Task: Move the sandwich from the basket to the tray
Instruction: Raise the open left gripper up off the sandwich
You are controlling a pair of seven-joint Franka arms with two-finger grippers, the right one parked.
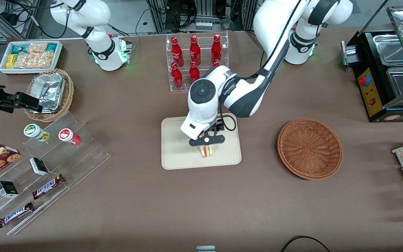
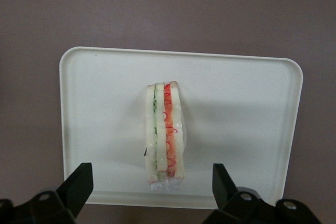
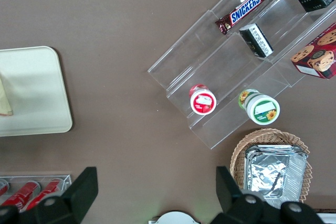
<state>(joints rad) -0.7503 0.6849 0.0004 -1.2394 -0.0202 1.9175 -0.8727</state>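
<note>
The sandwich [image 1: 207,151] [image 2: 165,132] stands on its edge on the cream tray [image 1: 177,154] [image 2: 100,108], near the tray's middle, with its red and green filling showing. My gripper [image 1: 206,141] [image 2: 152,184] hangs well above it, open, its two black fingers [image 2: 79,182] wide apart on either side and touching nothing. The reddish-brown wicker basket [image 1: 310,148] lies empty toward the working arm's end of the table, beside the tray.
A clear rack of red bottles [image 1: 196,59] stands farther from the front camera than the tray. A tan basket with a foil container [image 1: 49,92], a white snack bin [image 1: 30,56] and acrylic shelves with candy bars [image 1: 47,185] sit toward the parked arm's end.
</note>
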